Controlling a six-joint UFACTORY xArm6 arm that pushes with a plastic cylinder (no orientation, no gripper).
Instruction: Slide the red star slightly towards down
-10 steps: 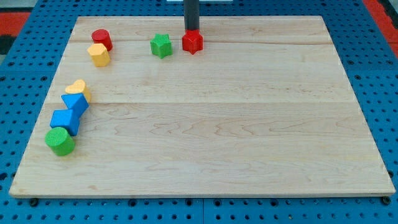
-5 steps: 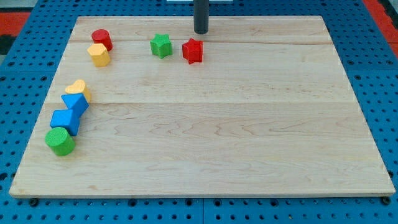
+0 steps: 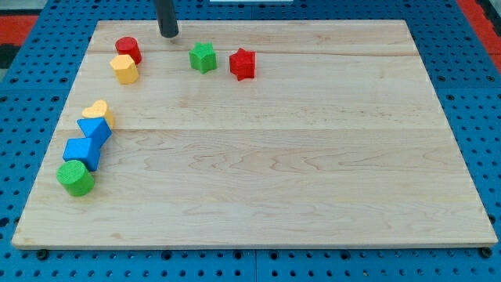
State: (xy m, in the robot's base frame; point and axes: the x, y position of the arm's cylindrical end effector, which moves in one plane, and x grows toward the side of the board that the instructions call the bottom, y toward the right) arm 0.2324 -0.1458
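Red star near the view's top, just right of the green star. My tip well apart, up-left, touching nothing. No pincer fitted, so no state to tell. Nudge probably finished.

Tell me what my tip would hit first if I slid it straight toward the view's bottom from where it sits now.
Probably nothing. My tip sits near the view's top, between the red cylinder and the green star. Straight down, it likely passes between them and right of the yellow block.
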